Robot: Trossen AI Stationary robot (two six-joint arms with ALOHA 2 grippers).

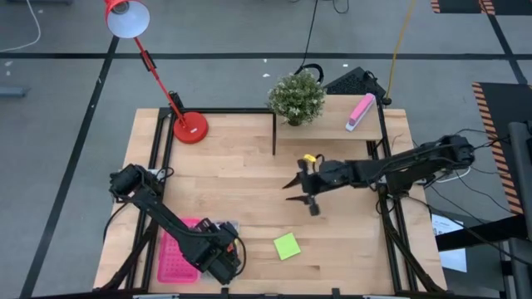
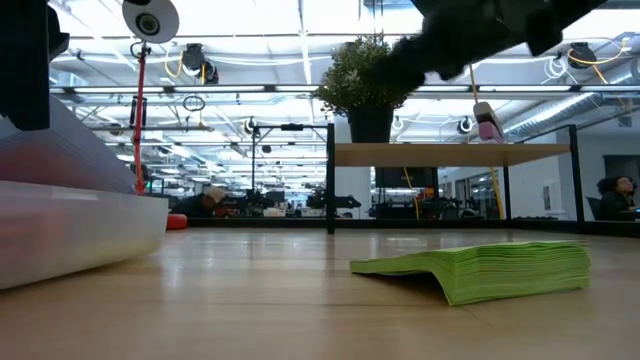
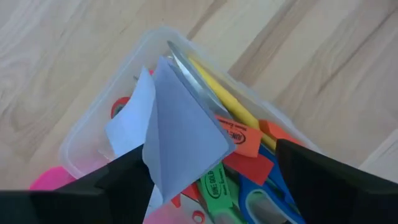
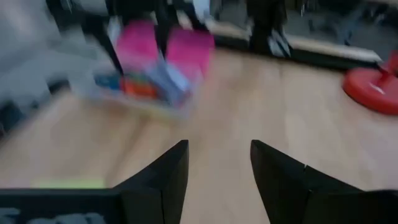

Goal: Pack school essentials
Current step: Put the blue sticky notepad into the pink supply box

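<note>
Nearest in the low view: clear plastic bin (image 2: 70, 225), at seven o'clock on the worktop (image 1: 249, 183), holding blue scissors (image 3: 264, 199), yellow pencil (image 3: 227, 99), orange and green erasers. Left tool (image 3: 211, 168) above it, open over a pale-blue note pad (image 3: 180, 134). Right tool (image 1: 298, 187) spread, mid-worktop. Green note pad (image 1: 287, 246) lying at five o'clock.

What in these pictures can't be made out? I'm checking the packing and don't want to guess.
- Clear box: the pale-blue note pad covers much of its contents in the left wrist view; hidden under the arm from above.
- Right wrist view: motion blur smears the box.
- Green note pad: top face unseen from table height.
</note>
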